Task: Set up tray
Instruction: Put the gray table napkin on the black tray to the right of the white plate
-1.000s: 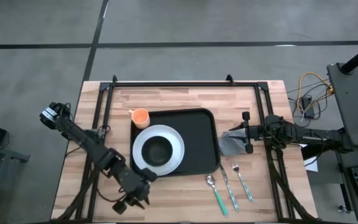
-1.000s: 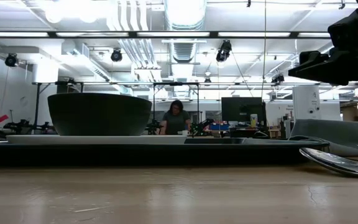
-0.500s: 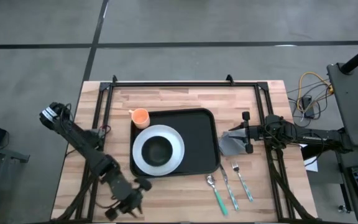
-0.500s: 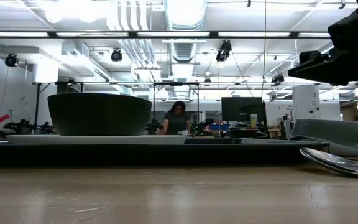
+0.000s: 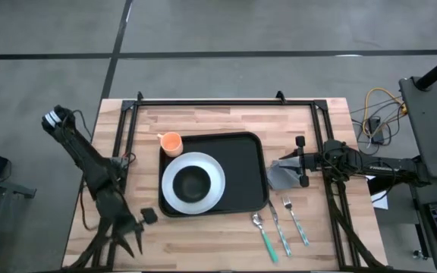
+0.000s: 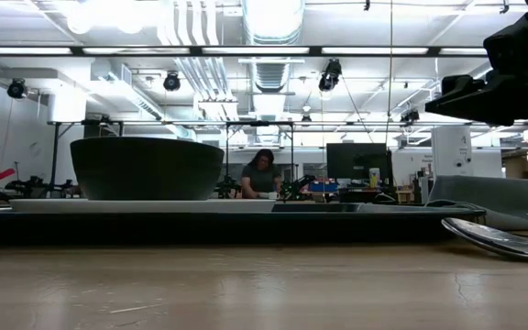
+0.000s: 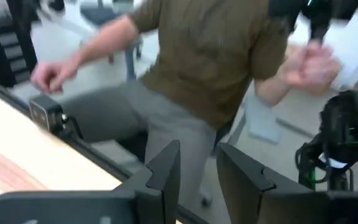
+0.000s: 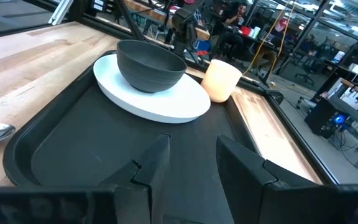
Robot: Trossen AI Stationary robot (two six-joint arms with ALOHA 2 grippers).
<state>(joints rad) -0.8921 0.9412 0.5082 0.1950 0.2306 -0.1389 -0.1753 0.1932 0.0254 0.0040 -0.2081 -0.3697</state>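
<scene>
tray (image 5: 237, 171) already holds plate (image 5: 193, 183) and bowl (image 5: 193, 182). your right tool (image 5: 298, 161), fingers spread, hovers over the napkin (image 5: 281, 176) for a grab; left tool (image 5: 126, 241), spread, is moving over the counter.

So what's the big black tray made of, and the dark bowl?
The tray looks like black plastic: a smooth surface with a soft sheen and a rounded, moulded rim. The bowl seems to be matte dark grey ceramic or plastic; its dull, even finish leaves that open.
</scene>
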